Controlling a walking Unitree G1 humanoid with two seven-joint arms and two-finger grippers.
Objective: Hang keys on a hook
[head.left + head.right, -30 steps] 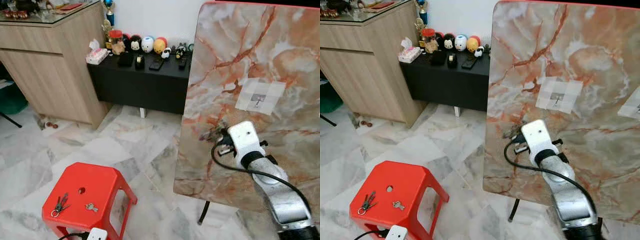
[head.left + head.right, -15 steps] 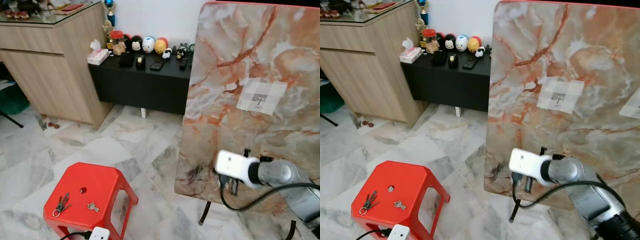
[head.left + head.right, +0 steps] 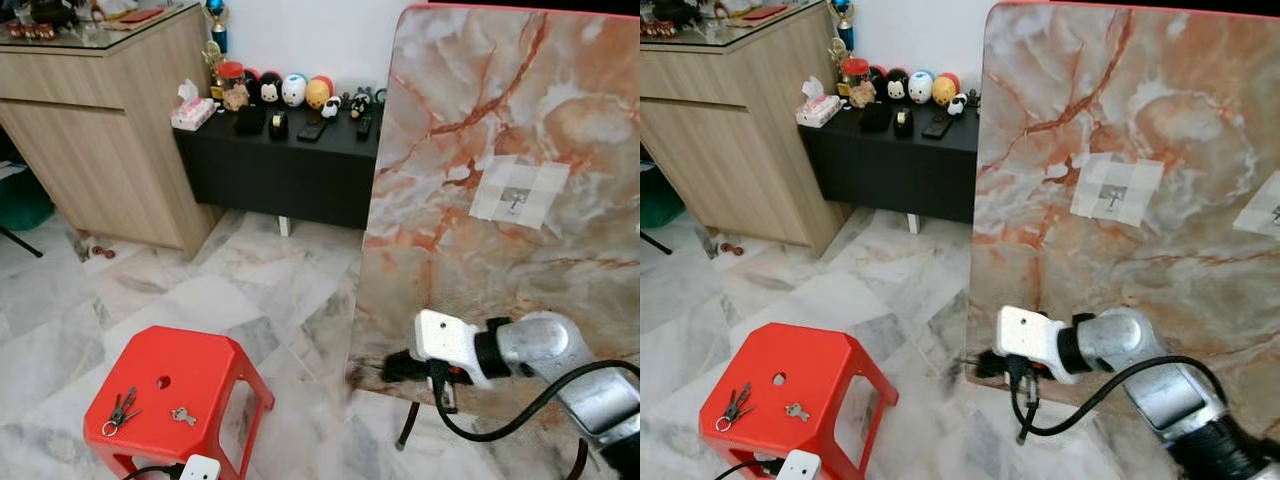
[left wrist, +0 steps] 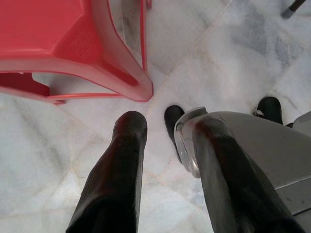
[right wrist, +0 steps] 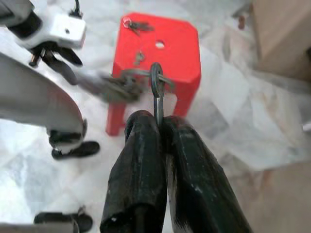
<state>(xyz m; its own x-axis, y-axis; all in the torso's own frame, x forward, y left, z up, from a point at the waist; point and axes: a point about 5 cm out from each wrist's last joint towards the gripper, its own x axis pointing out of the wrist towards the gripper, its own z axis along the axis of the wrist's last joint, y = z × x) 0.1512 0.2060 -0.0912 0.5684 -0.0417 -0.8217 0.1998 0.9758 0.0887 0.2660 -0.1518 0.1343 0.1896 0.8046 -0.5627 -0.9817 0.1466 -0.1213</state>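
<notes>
A small metal hook (image 3: pixel 516 202) sits in a white taped patch high on the upright marble board (image 3: pixel 470 110). My right gripper (image 3: pixel 386 367) is low beside the board's bottom left corner, well below the hook, pointing left. In the right wrist view its fingers (image 5: pixel 141 145) are shut on a key ring (image 5: pixel 156 80), and the keys (image 5: pixel 114 85) swing out blurred. A red stool (image 3: pixel 165 395) at lower left carries another key bunch (image 3: pixel 120 410) and a single key (image 3: pixel 182 415). My left gripper (image 4: pixel 167 126) hangs open over the floor next to the stool.
A wooden cabinet (image 3: pixel 100 130) and a low black table (image 3: pixel 285 165) with figurines and a tissue box stand at the back. The board rests on a thin black leg (image 3: pixel 408 425). A second white patch (image 3: pixel 1262 208) is on the board's right side. Marble floor lies between stool and board.
My right arm has swung down from in front of the board's middle to its bottom left corner and now points left. The held keys swing and blur.
</notes>
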